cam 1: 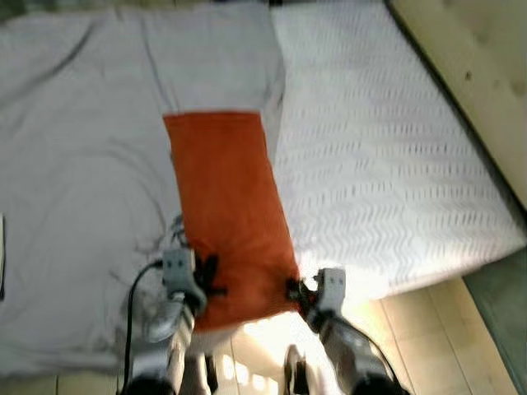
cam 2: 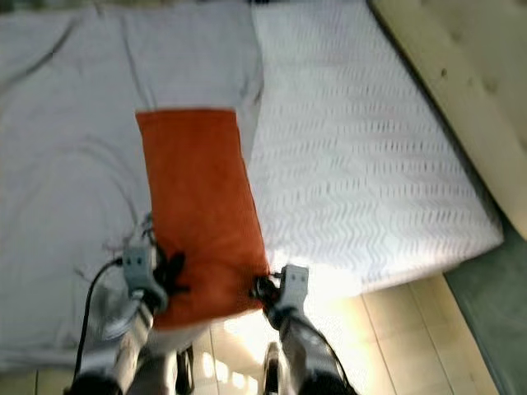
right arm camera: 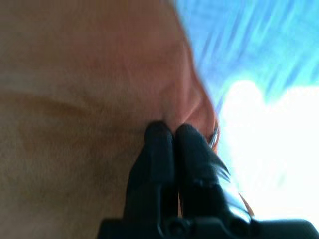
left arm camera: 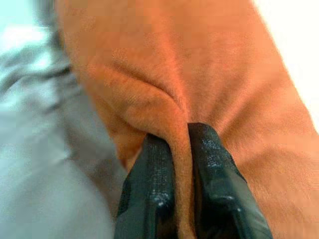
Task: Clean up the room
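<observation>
A long orange pillow (cam 1: pixel 226 206) lies lengthwise across the bed, its near end held up near the mattress edge. My left gripper (cam 1: pixel 206 276) is shut on the pillow's near left corner, and the left wrist view has the orange fabric (left arm camera: pixel 199 99) pinched between the black fingers (left arm camera: pixel 149 189). At the near right corner my right gripper (cam 1: pixel 298 290) is shut on the same pillow, with the fabric (right arm camera: pixel 89 84) bunched at its fingertips (right arm camera: pixel 159 137).
A grey sheet (cam 1: pixel 78 164) covers the left of the bed. A white patterned mattress (cam 1: pixel 379 164) is bare on the right. A beige headboard (cam 1: pixel 478 74) stands at the far right. Pale floor tiles (cam 1: pixel 428 329) run along the bed's near edge.
</observation>
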